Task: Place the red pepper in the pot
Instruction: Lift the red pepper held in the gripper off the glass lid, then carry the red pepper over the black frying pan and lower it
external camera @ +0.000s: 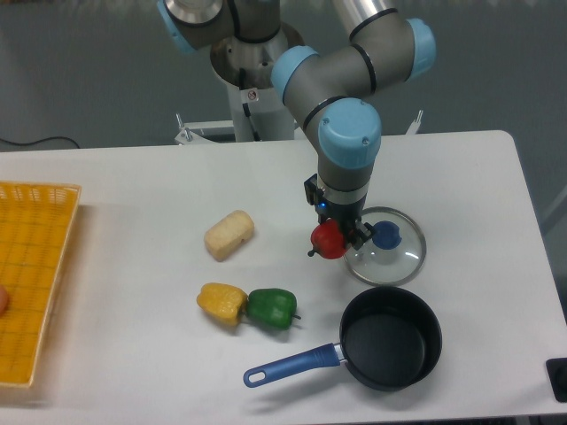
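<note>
We have only one fixed view, which looks from the front and from above down onto the white table [133, 177], facing the arm's base [252, 80] at the far edge, near enough that the table fills almost the whole frame.

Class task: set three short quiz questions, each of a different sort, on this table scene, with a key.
1. True or false: the red pepper lies in the pot.
2. What touches the green pepper? A) yellow pepper B) glass lid C) basket
3. Fill in: the tool grips the ____ pepper.

Key: 1 false, the tool holds it beside the lid; 2 A; 3 red.
</note>
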Motion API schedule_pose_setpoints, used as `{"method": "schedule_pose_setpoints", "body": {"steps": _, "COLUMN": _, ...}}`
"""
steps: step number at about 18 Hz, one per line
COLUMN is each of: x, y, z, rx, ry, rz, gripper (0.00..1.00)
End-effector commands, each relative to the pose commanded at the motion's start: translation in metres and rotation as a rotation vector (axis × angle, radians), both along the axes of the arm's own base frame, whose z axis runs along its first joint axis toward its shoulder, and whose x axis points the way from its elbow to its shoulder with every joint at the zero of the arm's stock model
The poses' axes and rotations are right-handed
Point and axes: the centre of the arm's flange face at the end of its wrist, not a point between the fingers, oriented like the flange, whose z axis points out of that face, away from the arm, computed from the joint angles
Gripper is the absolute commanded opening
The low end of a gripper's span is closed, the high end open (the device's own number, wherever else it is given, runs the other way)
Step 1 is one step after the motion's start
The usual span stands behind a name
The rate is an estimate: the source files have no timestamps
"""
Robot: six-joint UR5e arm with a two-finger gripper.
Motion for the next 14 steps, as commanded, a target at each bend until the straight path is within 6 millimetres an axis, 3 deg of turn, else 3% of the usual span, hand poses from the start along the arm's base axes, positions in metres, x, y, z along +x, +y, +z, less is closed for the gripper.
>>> {"method": "schedule_pose_setpoints", "body": {"steps": 5, "x": -0.005, "y": -0.001, "z": 0.002, "rx": 0.005, "ry": 0.004, "rz": 0.006, "gripper": 0.36}}
{"method": "schedule_pose_setpoints", "body": {"steps": 7, "x": -0.013, "y": 0.000, "z": -0.002, "rx": 0.006, "ry": 0.006, "rz": 0.012, "gripper": 0.36}}
{"method": "schedule_pose_setpoints", "body": {"steps": 14, "x": -0.044, "y": 0.013, "z": 0.010, "rx": 0.024, "ry": 0.036, "rz": 0.023, "gripper": 0.36}}
